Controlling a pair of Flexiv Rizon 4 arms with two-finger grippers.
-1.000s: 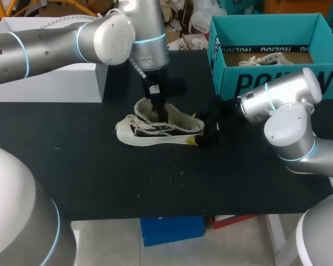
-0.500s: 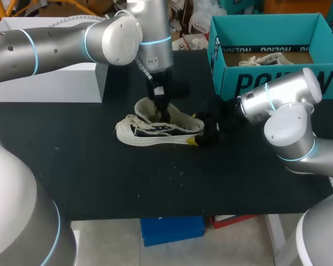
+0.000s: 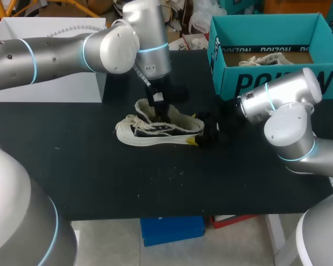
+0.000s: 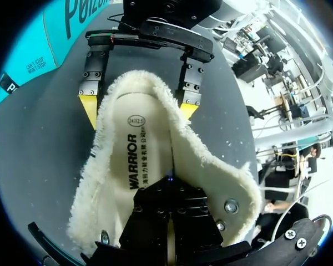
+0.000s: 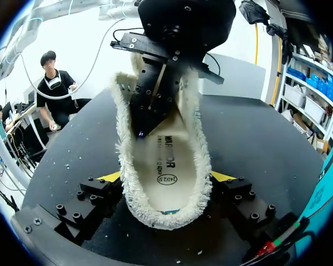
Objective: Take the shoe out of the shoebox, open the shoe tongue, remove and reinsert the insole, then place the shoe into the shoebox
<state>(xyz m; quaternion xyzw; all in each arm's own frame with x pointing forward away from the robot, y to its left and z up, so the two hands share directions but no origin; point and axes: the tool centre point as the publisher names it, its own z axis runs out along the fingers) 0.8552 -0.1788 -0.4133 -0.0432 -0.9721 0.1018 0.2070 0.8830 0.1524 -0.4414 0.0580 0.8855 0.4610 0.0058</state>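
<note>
Shoe (image 3: 158,130): fleece-lined, upright on black counter (image 3: 100,177), near teal shoebox (image 3: 266,30); insole (image 5: 166,160) inside.
Right hand (image 5: 165,180): clamped on heel, yellow tips (image 5: 222,176) pressing both sides.
Left hand (image 5: 141,132): plunged into shoe opening from above; grip cannot be told.

Cream shoe (image 3: 158,128) with black side panels and fluffy off-white lining; white insole (image 4: 139,160) with black print; teal shoebox (image 3: 219,66), dark lettering; black table (image 3: 100,172) flecked pale; silver arms (image 3: 55,52) ringed pale blue; black right gripper (image 5: 165,177), yellow tips (image 5: 112,177)
</note>
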